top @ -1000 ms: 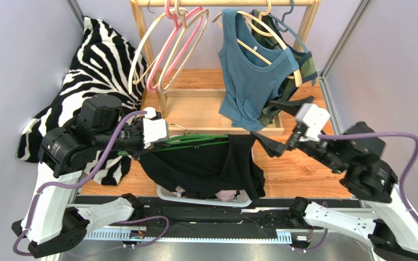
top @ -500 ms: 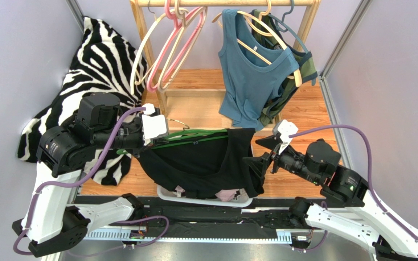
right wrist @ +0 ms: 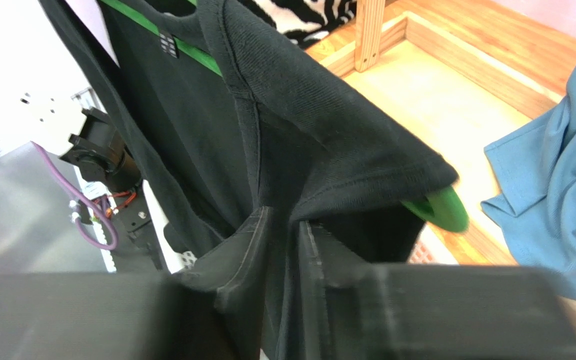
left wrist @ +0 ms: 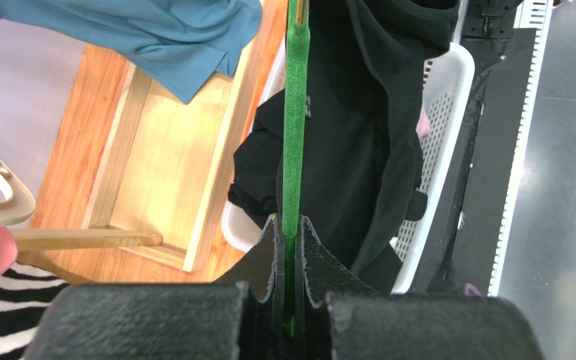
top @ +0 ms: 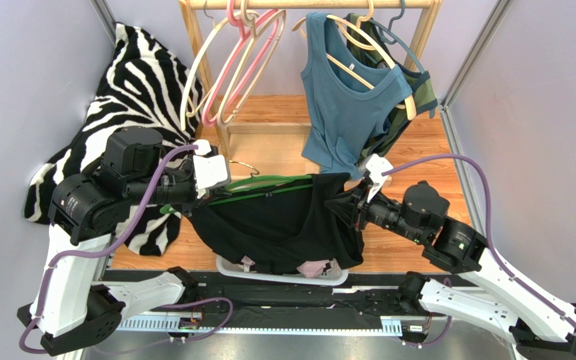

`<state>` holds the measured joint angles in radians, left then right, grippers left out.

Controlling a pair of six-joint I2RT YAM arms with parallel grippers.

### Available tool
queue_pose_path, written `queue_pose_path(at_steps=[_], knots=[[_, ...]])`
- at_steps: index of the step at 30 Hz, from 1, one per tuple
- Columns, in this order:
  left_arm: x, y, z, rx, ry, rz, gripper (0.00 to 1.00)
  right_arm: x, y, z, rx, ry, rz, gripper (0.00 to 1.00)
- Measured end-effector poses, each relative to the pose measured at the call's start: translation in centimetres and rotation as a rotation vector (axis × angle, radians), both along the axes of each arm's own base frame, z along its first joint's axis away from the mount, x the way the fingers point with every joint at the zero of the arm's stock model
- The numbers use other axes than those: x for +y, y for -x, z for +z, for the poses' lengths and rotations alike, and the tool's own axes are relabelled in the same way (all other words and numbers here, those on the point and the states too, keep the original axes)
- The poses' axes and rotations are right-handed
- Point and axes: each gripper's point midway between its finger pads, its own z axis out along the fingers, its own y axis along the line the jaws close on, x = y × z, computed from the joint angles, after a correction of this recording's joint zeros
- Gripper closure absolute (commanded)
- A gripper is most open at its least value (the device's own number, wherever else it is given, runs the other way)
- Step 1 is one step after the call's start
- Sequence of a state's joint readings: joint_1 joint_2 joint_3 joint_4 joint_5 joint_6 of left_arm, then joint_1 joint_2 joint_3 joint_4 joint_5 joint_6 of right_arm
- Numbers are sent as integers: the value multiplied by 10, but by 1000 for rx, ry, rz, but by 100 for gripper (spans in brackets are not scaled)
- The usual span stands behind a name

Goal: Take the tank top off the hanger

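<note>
Top external: black tank top (top: 283,225) drapes over green hanger (top: 266,181).

The right gripper (right wrist: 283,222) reaches up from the bottom edge with its two dark fingers drawn close together, a fold of the black tank top (right wrist: 328,142) pinched in the narrow gap between them. The ribbed strap of the top drapes over the green hanger (right wrist: 437,210), whose rounded end pokes out from under the fabric just to the right of the fingers, while its bar shows again as a green strip at upper left. Behind lie a light wooden rack base (right wrist: 449,82), a hanging blue tank top (right wrist: 561,172) at the right edge, and zebra-print fabric (right wrist: 306,13) at the top.
</note>
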<state>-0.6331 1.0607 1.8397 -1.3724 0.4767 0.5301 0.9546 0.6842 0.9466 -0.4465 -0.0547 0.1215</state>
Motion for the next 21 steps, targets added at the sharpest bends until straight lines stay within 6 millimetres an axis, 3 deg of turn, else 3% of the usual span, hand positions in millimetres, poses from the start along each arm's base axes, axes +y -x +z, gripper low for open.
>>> queue_pose_path(at_steps=[2, 7, 10, 15, 18, 21], knots=[[1, 0, 1, -1, 2, 6, 100, 4, -2, -2, 10, 11, 5, 100], [8, 1, 4, -17, 14, 31, 100, -1, 1, 14, -8, -6, -1, 100], [13, 3, 8, -35, 26, 48, 100, -16, 2, 44, -63, -39, -36, 100], [20, 9, 13, -59, 48, 61, 100, -57, -3, 97, -198, -108, -178, 100], [21, 15, 18, -70, 70, 48, 100, -77, -17, 114, -247, -103, -301, 100], [22, 19, 21, -85, 82, 31, 100, -82, -36, 112, -262, -44, -395, 100]])
